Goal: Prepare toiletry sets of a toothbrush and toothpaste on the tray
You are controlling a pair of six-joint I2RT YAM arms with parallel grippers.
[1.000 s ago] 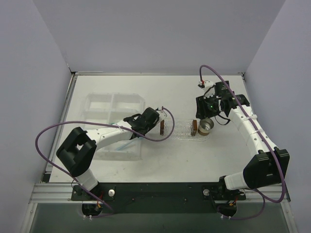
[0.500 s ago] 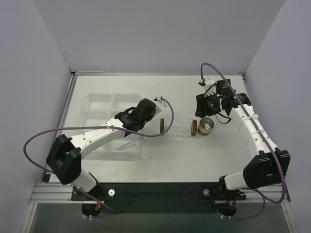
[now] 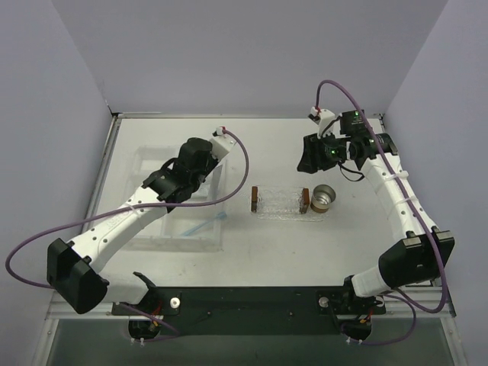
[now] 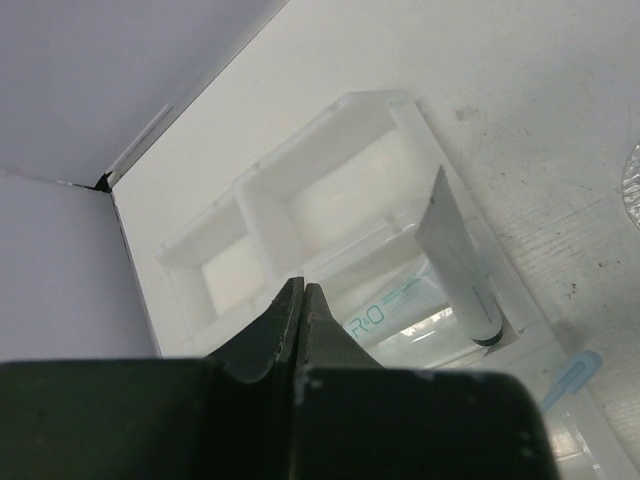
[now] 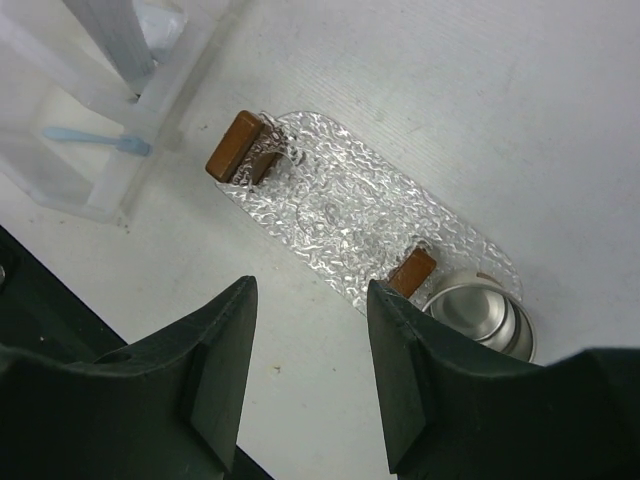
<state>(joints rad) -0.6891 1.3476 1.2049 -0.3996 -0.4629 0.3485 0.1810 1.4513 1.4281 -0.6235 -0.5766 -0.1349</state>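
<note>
Both empty: left hand (image 4: 302, 290) clenched, right hand (image 5: 310, 300) released; toothpaste (image 4: 455, 262) clear from left wrist, indiscernible overhead.

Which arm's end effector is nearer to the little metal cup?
Right. The right end effector hovers open just beyond the metal cup beside the tray; the left end effector is shut, far off over the compartment box.

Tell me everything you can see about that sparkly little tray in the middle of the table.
The tray is a flat, clear oval with a bumpy, glittering surface, seemingly plastic. A small brown block sits at each end, like handles. It lies flat on the white table, empty. A metal cup stands right at one end; whether they touch is unclear.
</note>
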